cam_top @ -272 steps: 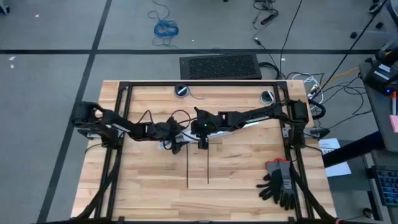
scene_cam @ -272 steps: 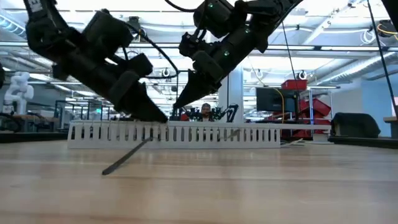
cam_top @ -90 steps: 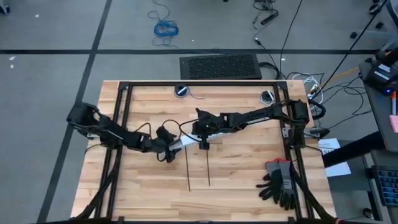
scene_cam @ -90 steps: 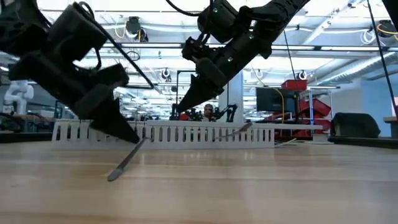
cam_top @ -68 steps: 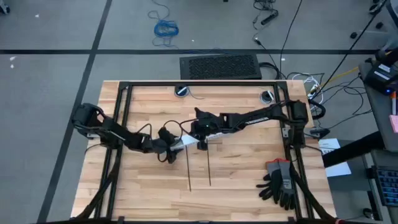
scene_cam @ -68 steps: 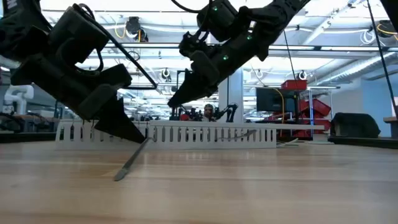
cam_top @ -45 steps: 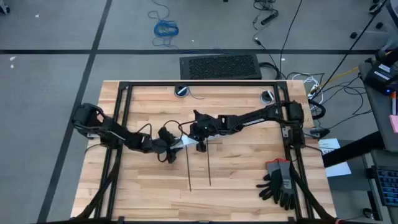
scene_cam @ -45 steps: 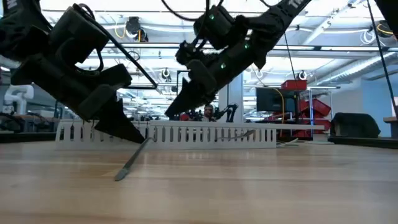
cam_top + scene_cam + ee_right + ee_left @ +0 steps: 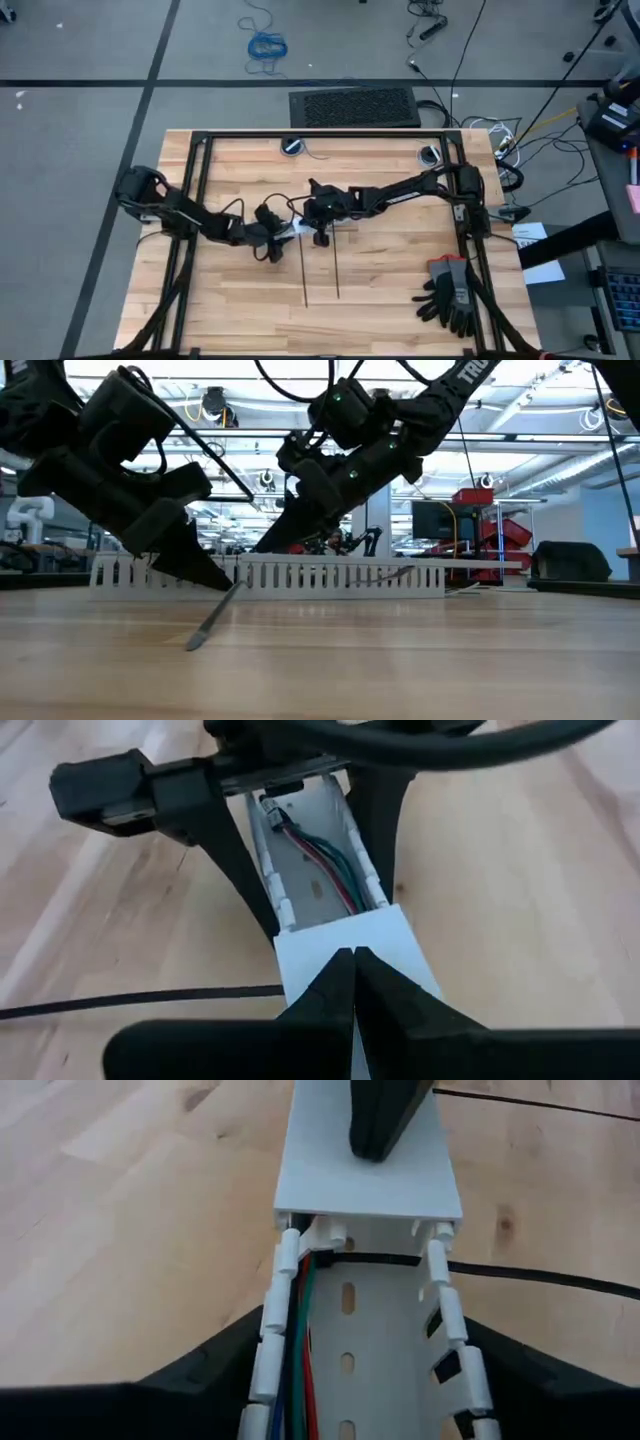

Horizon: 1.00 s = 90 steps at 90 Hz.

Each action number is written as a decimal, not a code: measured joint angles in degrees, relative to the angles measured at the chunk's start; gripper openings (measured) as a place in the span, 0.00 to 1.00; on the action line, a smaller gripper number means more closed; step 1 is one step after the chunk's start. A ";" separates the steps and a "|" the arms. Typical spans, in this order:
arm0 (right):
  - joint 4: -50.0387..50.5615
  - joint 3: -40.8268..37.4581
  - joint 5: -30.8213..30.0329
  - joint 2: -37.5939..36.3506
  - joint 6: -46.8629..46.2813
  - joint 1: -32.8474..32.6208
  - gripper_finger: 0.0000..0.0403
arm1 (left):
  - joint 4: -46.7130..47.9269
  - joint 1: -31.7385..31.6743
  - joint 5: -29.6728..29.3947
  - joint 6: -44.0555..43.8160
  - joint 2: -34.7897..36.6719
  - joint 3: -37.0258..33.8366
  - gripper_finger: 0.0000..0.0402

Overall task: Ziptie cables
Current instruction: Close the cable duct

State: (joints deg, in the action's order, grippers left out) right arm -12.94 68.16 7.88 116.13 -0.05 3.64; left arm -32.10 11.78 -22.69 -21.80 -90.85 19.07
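Centrally on the wooden tabletop [image 9: 400, 270], the left pincer [image 9: 272, 240] and right pincer [image 9: 318, 224] meet over a white slotted cable duct [image 9: 372, 1330]. The left pincer straddles the duct, one finger on each side wall, grasping it. The right pincer is clenched, its fingertips [image 9: 352, 975] pressed together on the duct's flat white cover [image 9: 350, 955], which hides one end of the channel. Inside the open part of the channel lie the cables [image 9: 325, 855], red, green and dark strands running lengthwise, with a small plug at the far end in the right wrist view. Two zipties [image 9: 335, 270] lie nearly parallel on the tabletop, reaching from the duct toward the front edge. A pair of dark work gloves [image 9: 450, 292] rests near the right front corner.
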 joint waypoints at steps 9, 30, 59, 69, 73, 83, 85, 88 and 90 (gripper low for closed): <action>-4.47 0.11 0.57 2.07 -1.81 0.00 0.00 | -0.02 -0.58 0.84 1.01 0.00 0.00 0.62; -9.18 2.99 2.54 6.05 -0.90 -0.18 0.00 | -0.08 -1.58 1.87 1.50 0.00 -0.02 0.62; 8.45 3.05 -0.24 -4.97 3.59 0.11 0.00 | -0.11 -1.65 1.83 1.55 -0.03 0.00 0.62; 14.16 2.94 -0.84 -5.06 3.71 0.13 0.00 | -0.09 -1.67 1.90 1.55 -0.04 0.00 0.62; 15.15 3.06 -0.86 -4.29 3.70 0.13 0.00 | -0.07 -1.67 2.09 1.46 -0.04 0.00 0.62; 12.94 3.26 -0.11 -0.87 2.26 0.11 0.00 | 0.06 -1.73 3.46 1.34 -0.03 -0.05 0.62; 11.86 3.21 0.21 -0.12 2.10 0.13 0.00 | 0.12 -1.73 3.52 1.35 -0.04 -0.07 0.62; 9.37 3.30 0.78 1.05 1.87 0.13 0.00 | 0.24 -1.73 3.58 1.33 -0.04 -0.07 0.62; 7.49 3.28 1.07 1.88 1.77 0.12 0.00 | 0.23 -1.73 3.58 1.31 -0.04 -0.07 0.62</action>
State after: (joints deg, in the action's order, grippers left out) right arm -5.45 71.44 8.95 118.01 1.72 3.76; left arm -31.87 10.04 -19.11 -20.49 -90.89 19.00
